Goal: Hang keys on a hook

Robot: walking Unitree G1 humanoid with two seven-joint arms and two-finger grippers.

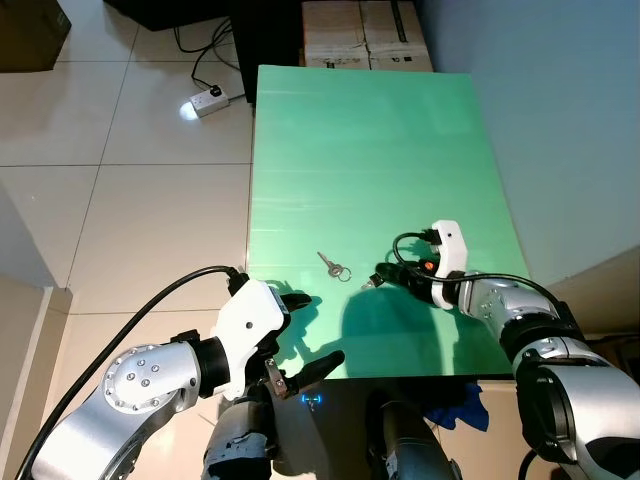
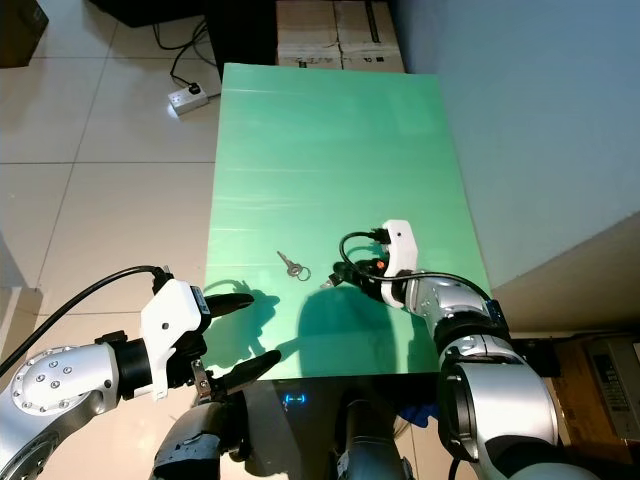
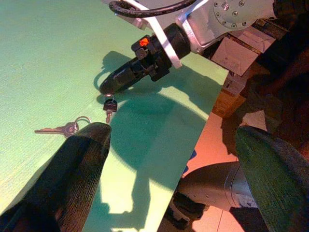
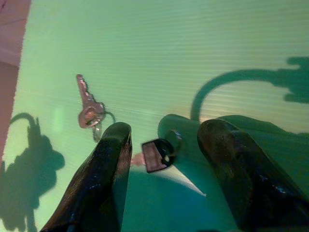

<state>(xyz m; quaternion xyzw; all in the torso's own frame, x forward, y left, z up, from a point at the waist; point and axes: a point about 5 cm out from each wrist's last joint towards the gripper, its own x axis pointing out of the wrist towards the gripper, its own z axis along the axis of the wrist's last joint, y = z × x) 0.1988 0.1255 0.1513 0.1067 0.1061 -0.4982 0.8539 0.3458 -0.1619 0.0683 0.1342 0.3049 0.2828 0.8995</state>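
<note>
Right wrist view: I see my right claw (image 4: 161, 166), fingers apart, straddling the black-headed key (image 4: 155, 154) | silver keys (image 1: 334, 266) lie on green counter (image 1: 370, 150) at its 10 o'clock | nothing lifted; hanging undone | left claw (image 1: 312, 335) apart, idle at the near edge.

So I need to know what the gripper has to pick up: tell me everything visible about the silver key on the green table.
The silver key lies flat on the green table, a slim metal blade with a rounded head, pale and shiny. A thin ring passes through its head. It lies well in from the table's front edge, slightly left of middle. A separate small black-headed key sits apart from it, between the open fingers of the right gripper. Nothing grips the silver key; only the table and its ring touch it.
</note>
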